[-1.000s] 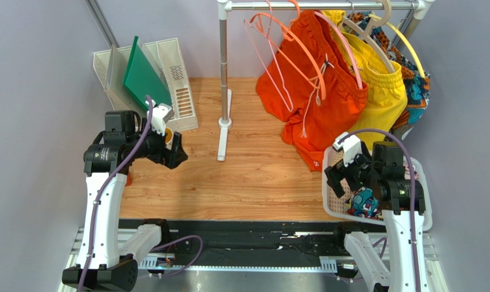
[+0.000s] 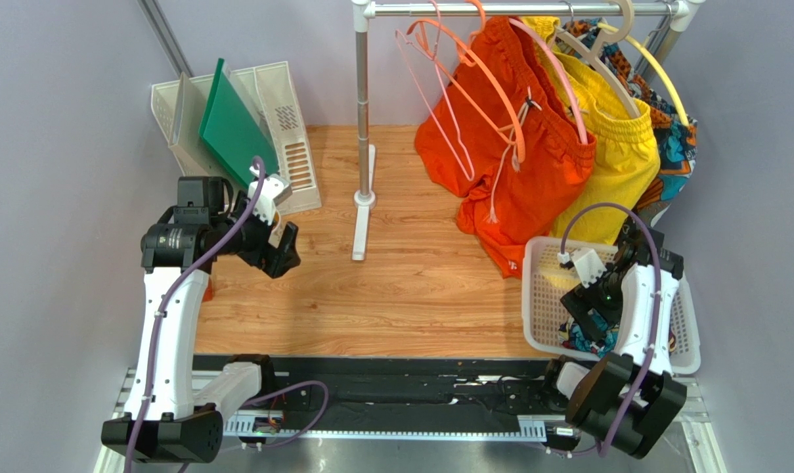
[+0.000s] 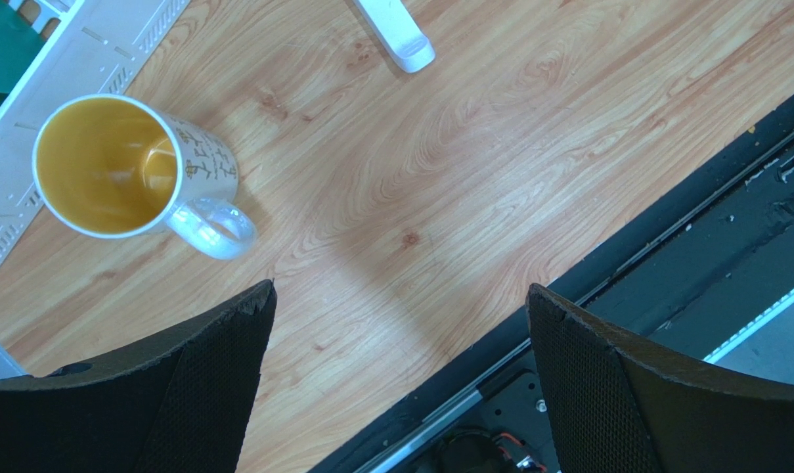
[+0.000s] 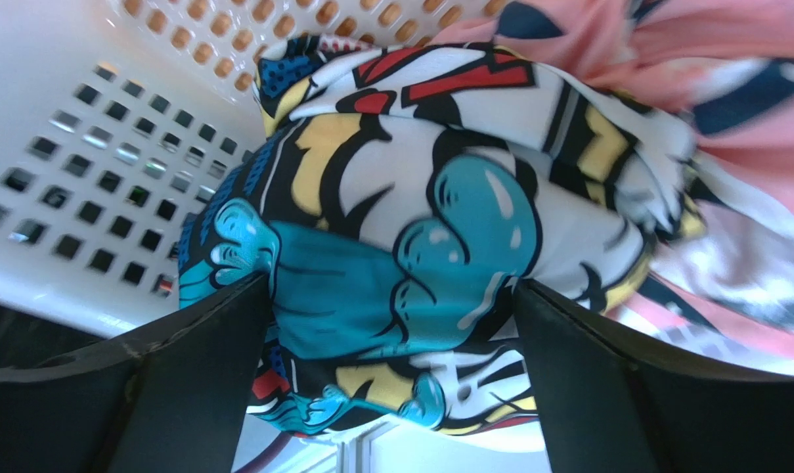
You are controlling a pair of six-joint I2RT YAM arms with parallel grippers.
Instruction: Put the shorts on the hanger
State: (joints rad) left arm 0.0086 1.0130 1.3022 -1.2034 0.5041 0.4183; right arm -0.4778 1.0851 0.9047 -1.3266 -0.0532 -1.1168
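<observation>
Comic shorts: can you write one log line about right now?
shorts in basket | right gripper open astride them | left gripper open, empty | hanger on rail

Cloth shorts, glossy plastic basket

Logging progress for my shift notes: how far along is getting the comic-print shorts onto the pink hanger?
Done: nothing yet; the hanger hangs bare on the rail. In hand: the right end effector is open, its fingers straddling the shorts in the basket, not yet shut. The left end effector is open over the table. Left: grasp, lift, hang.
</observation>
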